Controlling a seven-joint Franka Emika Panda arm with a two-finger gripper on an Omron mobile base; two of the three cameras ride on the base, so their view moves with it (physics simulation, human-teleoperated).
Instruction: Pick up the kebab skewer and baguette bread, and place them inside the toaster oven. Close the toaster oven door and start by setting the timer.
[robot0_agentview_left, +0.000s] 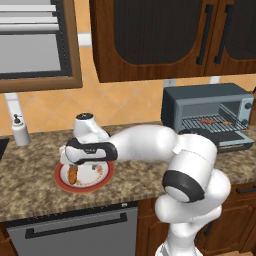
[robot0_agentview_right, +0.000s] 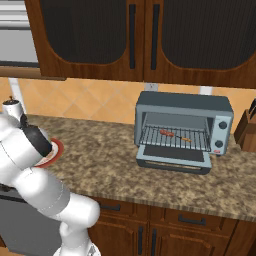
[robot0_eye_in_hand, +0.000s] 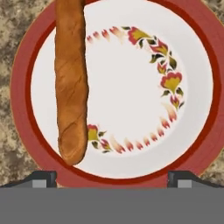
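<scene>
The baguette bread (robot0_eye_in_hand: 70, 83) lies along the left side of a red-rimmed white plate (robot0_eye_in_hand: 131, 57) with a flower ring. My gripper (robot0_eye_in_hand: 113, 178) hovers straight above the plate, open and holding nothing, with the loaf lying nearer its left fingertip (robot0_eye_in_hand: 43, 178). In the left base view the hand (robot0_agentview_left: 67, 161) hangs over the plate (robot0_agentview_left: 97, 182) and the bread (robot0_agentview_left: 73, 174) peeks out under it. The toaster oven (robot0_agentview_right: 184, 127) stands at the right with its door (robot0_agentview_right: 172, 159) folded down. The kebab skewer (robot0_agentview_right: 174, 134) rests on the wire rack inside.
A white soap dispenser (robot0_agentview_left: 20, 131) stands at the counter's back left. A knife block (robot0_agentview_right: 247, 127) sits right of the oven. Dark wall cabinets (robot0_agentview_right: 150, 35) hang overhead, and a dishwasher front (robot0_agentview_left: 75, 232) lies below the counter edge.
</scene>
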